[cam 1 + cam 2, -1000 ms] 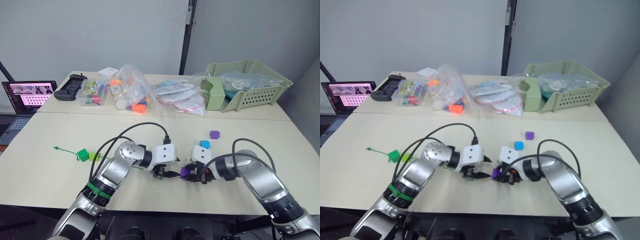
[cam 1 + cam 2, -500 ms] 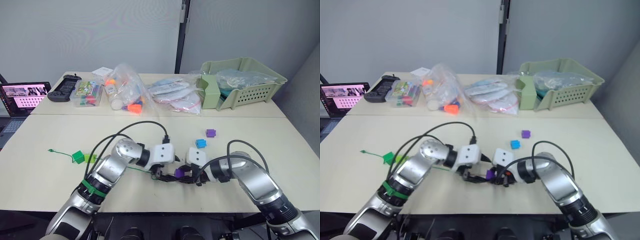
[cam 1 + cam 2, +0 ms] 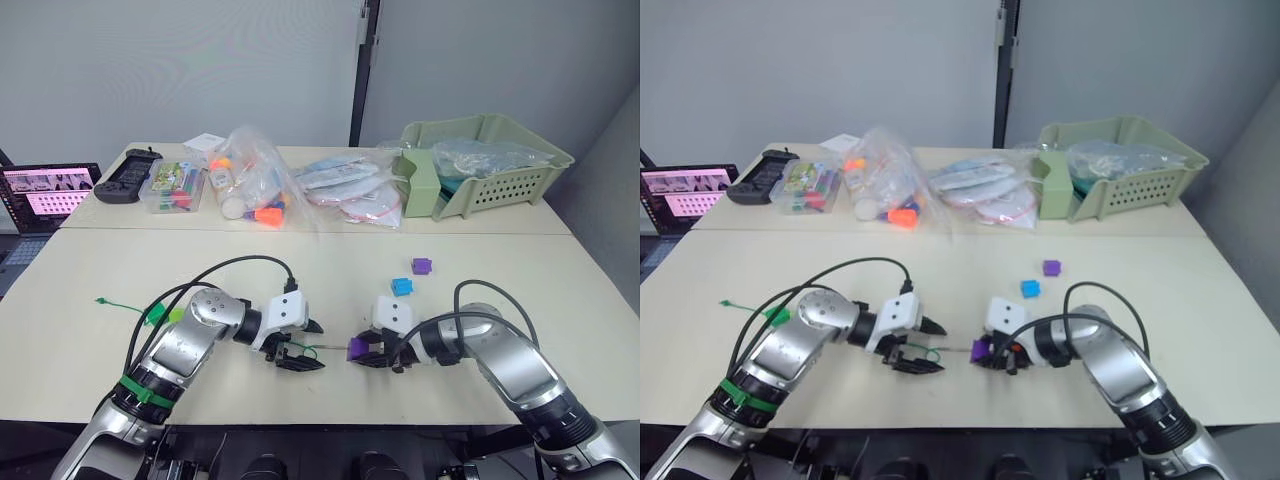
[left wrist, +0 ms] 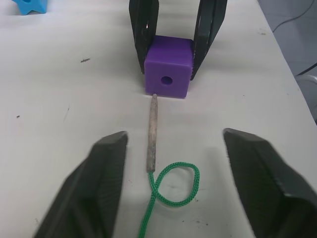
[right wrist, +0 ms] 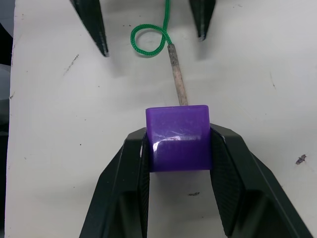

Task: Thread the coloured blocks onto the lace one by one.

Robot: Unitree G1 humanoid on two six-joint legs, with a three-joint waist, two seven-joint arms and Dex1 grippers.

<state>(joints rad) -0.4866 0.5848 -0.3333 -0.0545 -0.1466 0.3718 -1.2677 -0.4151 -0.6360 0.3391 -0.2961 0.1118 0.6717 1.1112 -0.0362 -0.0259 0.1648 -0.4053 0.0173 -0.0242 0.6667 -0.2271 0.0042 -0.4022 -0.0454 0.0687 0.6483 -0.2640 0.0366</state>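
Right gripper (image 5: pixel 179 148) pinches one purple block (image 4: pixel 167 72), left gripper (image 4: pixel 173 148) wide open around the lace (image 4: pixel 168 181), empty; two blocks (image 3: pixel 402 287) at 12 o'clock.

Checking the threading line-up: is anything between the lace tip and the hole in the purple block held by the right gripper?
Nothing visible. The lace lies on the table with its stiff tip just below the hole of the purple block, which the right gripper clamps. The left gripper is open around the lace.
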